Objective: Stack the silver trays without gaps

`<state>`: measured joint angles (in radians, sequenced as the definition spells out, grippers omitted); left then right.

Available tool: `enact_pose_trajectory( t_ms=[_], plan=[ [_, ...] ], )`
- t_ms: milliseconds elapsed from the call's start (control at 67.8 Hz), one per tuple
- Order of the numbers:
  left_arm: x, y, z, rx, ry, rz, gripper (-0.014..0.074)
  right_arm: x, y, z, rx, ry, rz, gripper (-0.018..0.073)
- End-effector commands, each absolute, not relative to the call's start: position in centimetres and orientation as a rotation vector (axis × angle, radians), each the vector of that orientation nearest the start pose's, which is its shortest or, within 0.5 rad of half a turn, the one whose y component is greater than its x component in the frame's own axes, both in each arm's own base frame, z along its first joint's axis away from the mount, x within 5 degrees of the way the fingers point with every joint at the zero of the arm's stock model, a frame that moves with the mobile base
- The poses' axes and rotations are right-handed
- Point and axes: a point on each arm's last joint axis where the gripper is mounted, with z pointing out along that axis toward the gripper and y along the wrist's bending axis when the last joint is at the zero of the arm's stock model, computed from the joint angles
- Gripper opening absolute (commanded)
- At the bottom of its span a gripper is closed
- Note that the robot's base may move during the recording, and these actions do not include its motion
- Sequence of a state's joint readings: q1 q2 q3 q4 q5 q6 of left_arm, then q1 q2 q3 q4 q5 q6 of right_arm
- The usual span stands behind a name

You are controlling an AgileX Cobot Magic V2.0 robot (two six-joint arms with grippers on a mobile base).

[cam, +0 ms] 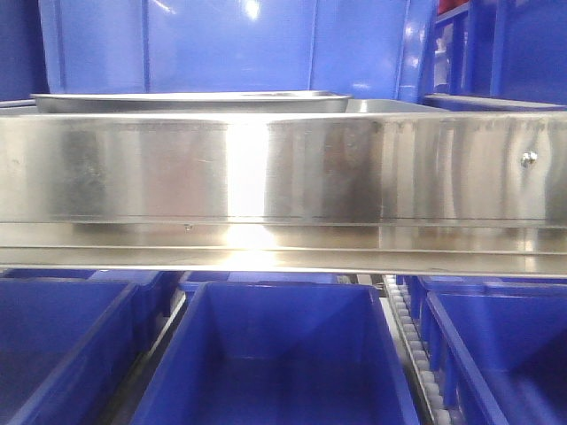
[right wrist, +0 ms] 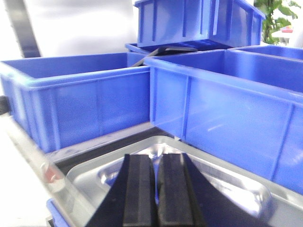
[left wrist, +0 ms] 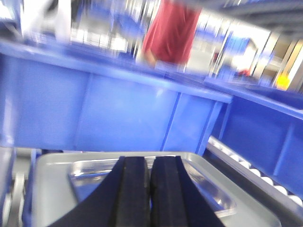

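From the exterior front-facing view, a long brushed-steel shelf rail [cam: 283, 168] with a screw [cam: 529, 159] is filling the middle of the frame. Just above its top edge, the rim of a silver tray [cam: 190, 101] is showing, with the rim of a second tray [cam: 390, 106] lying slightly lower just to its right. Blue bins [cam: 283, 354] are sitting in a row below the rail, and more blue plastic is rising behind the trays. Neither end effector is appearing here.

In the left wrist-mounted view, which is blurred, the left end effector [left wrist: 150, 189] is hanging over a silver tray [left wrist: 222, 196] with its black pads pressed nearly together, only a thin dark seam showing between them and nothing gripped. A blue bin wall [left wrist: 109, 113] is standing just behind the tray, and a person in a red shirt [left wrist: 170, 30] is standing further back.

In the right wrist-mounted view, the right end effector [right wrist: 156, 189] is likewise hanging with its pads together and empty, above another silver tray [right wrist: 246, 189]. Whether it is touching the tray I cannot tell. Blue bins [right wrist: 80, 104] are standing close behind that tray, with one more [right wrist: 199, 21] stacked higher.
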<state>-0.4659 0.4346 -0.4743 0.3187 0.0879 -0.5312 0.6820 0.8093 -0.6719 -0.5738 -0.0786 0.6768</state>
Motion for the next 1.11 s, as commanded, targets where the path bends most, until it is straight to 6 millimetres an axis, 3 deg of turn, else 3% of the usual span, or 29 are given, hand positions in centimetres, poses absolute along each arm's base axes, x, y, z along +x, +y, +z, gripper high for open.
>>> enact_pose_trajectory(
  t_ms=[0,192,428,1003,1092],
  plan=[
    [7.3,-3.4,32.3,0.184,1.485,-0.519,-0.0008,12.1,10.5,36.0,-0.524,1.461,0.639,-0.0025],
    [5.2,-2.0,30.3,0.151,1.498,-0.493,-0.0008,9.2,8.2,34.3,-0.514,1.409,0.643,-0.0025],
    [4.7,-1.6,30.3,0.140,1.491,-0.488,-0.0008,7.2,6.3,34.9,-0.468,1.335,0.635,-0.0025],
    [4.7,-1.6,30.3,0.140,1.491,-0.488,-0.0008,6.9,6.0,35.1,-0.463,1.315,0.642,-0.0025],
    [4.7,-1.6,30.3,0.140,1.491,-0.488,-0.0008,6.7,5.7,35.0,-0.381,1.340,0.709,-0.0025]
  ],
)
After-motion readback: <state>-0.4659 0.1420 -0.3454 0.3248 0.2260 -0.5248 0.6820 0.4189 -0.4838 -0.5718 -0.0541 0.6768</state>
